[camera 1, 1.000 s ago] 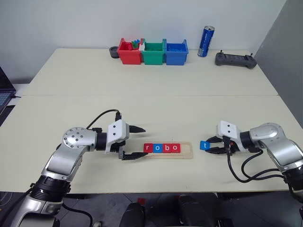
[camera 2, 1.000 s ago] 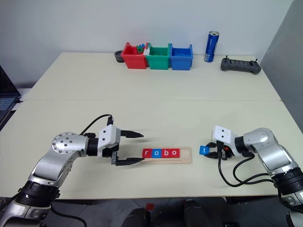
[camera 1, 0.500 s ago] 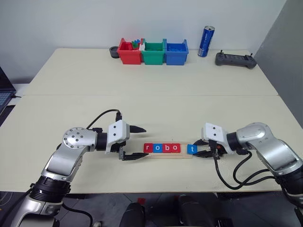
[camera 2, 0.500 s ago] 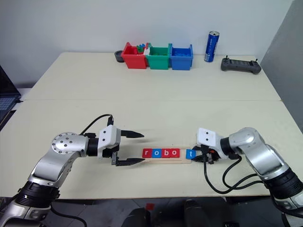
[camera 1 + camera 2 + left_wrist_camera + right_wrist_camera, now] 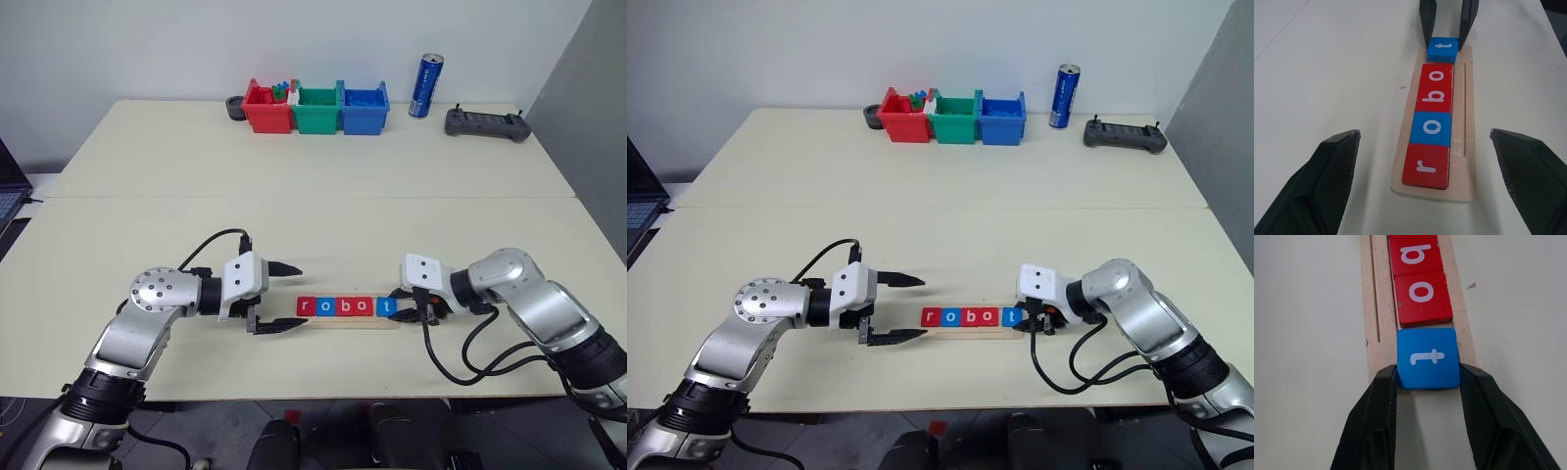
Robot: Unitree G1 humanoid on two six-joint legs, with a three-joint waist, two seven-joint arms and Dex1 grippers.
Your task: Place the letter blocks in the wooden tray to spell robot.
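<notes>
- The blue "t" block sits at the right end of the wooden tray, pinched on its two side edges by the right gripper. Its jaws are closed narrowly on the tile. The block appears partly over the tray's end lip, just beside the last red "o" block. Whether it lies flat in the tray cannot be told.
- The side-edge hold seems chosen to leave the tile's leading edge free to meet its neighbour, judged from the wrist view.
- Four blocks already lie in the tray in a touching row, reading r, o, b, o: red, blue, red, red. With the fifth seated and released, the word would be complete.
- The left gripper hangs just off the tray's left end with jaws wide apart, holding nothing. Its position suggests it is placed to steady the tray against the push. It does not appear to touch it.
- The surface is a pale table; the tray lies near its front edge.
- Along the far edge, well apart from the work: red, green and blue bins, a blue can and a dark handheld controller. A plain light wall stands behind.
</notes>
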